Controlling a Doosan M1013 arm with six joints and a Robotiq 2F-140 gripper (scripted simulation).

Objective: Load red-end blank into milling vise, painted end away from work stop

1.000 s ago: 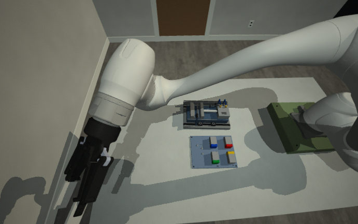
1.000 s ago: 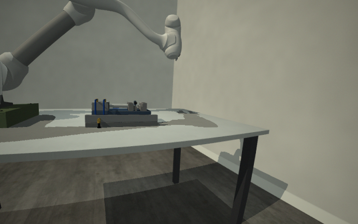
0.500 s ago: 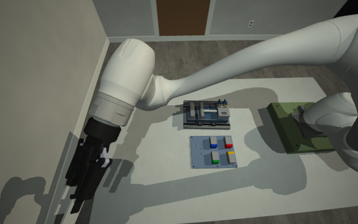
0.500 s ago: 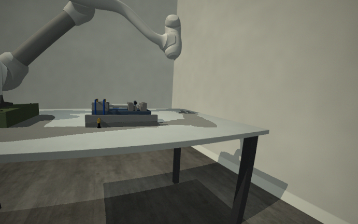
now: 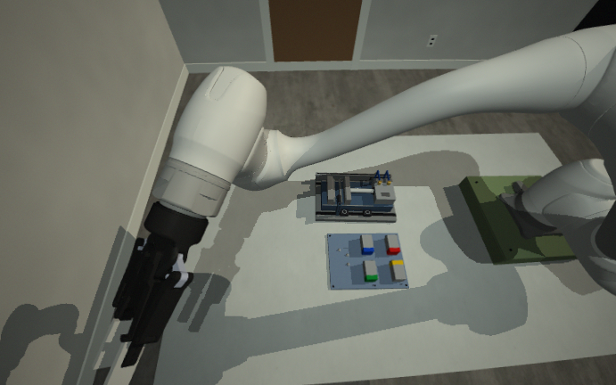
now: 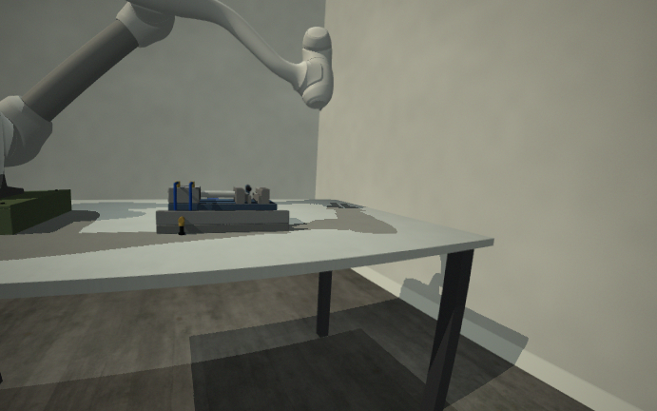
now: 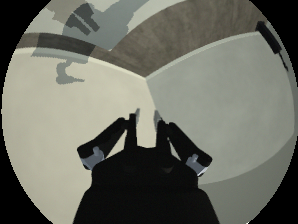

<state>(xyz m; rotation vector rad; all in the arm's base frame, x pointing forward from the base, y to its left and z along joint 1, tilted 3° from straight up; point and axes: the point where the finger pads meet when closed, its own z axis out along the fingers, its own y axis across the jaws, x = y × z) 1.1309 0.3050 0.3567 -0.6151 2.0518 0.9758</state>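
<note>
The blank with the red end [image 5: 392, 241] lies on the blue-grey infeed plate [image 5: 335, 276], its red end facing away from the vise. The milling vise [image 5: 358, 208] [image 6: 222, 206] stands beside that plate. Its fixed jaw [image 5: 331, 189] is the end block without hoses. No blank shows between the jaws. The work stop is too small to make out clearly. My gripper [image 5: 124, 338] [image 7: 146, 114] is far from both, high up near the wall. It is partly open, its fingers a small gap apart with nothing between them. The exterior view does not show the fingers or the blanks.
Blanks with a blue end [image 5: 366, 241], a green end [image 5: 370, 268] and a yellow end [image 5: 397, 271] lie on the infeed plate. Small pale pins stand at its left part. Blue hoses [image 6: 191, 195] rise at one vise end. The green arm base [image 5: 484, 215] stands to the right.
</note>
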